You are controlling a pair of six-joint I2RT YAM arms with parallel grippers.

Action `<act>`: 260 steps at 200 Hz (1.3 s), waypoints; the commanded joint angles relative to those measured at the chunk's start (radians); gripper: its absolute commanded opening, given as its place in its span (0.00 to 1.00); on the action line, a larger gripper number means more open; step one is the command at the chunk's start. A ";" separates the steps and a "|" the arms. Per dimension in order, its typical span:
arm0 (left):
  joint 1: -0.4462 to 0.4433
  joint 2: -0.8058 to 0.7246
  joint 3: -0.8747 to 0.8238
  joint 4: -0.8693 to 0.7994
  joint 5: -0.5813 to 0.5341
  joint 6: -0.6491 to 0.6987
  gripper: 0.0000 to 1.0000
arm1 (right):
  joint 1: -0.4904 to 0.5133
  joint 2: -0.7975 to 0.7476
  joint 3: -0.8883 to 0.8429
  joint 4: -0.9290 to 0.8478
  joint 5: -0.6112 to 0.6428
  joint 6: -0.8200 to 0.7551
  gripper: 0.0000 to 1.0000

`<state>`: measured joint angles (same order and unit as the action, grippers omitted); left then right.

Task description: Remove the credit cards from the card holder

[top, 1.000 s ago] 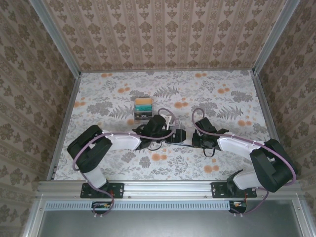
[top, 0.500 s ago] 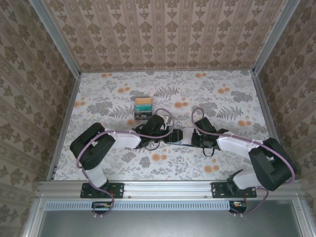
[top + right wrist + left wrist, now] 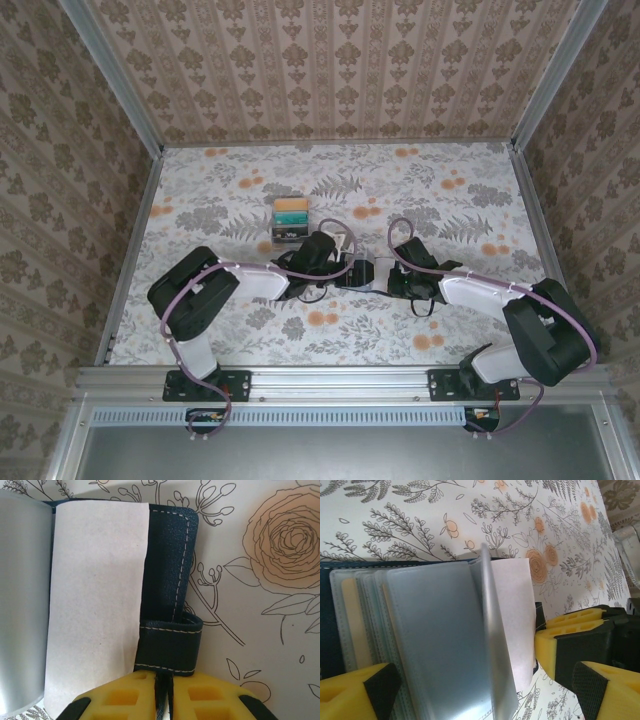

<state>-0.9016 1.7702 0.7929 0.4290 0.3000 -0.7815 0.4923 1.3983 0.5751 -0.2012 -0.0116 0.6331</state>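
The navy card holder [image 3: 358, 272] lies open mid-table between my two grippers. In the left wrist view its clear sleeves [image 3: 435, 640] fan out, one sleeve standing on edge, and a tan credit card [image 3: 351, 625] sits in a sleeve at the left. A white insert [image 3: 512, 615] covers the right-hand page. My left gripper [image 3: 475, 695] is open, its yellow fingers either side of the sleeves. My right gripper [image 3: 167, 682] is shut on the holder's navy strap [image 3: 169, 647] at the right cover [image 3: 170, 555].
A clear slotted rack [image 3: 291, 222] stands just behind the left gripper, with a yellow and a teal card in it. The floral table [image 3: 450, 190] is bounded by patterned walls at the back and sides, and a metal rail [image 3: 330, 378] runs along the near edge.
The left arm has shifted right, toward the holder. A light page of the holder still shows. The right arm has held still, gripping.
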 commanded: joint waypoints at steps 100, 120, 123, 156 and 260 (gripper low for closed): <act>-0.035 0.015 0.017 0.113 0.156 -0.031 0.99 | -0.003 0.034 -0.010 -0.006 -0.012 0.010 0.16; -0.036 0.011 0.017 0.111 0.153 -0.027 1.00 | -0.005 0.025 -0.012 -0.007 -0.008 0.011 0.19; -0.036 0.011 0.016 0.110 0.153 -0.027 1.00 | -0.006 0.022 -0.012 -0.010 -0.006 0.012 0.19; -0.034 0.005 0.019 0.086 0.137 -0.021 1.00 | -0.011 -0.051 -0.021 -0.034 0.025 0.023 0.29; -0.032 -0.061 0.022 0.009 0.096 0.030 1.00 | -0.020 -0.380 -0.021 -0.185 0.140 0.039 0.54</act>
<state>-0.9356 1.7546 0.7940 0.4625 0.4141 -0.7845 0.4782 1.0313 0.5541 -0.3286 0.1078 0.6666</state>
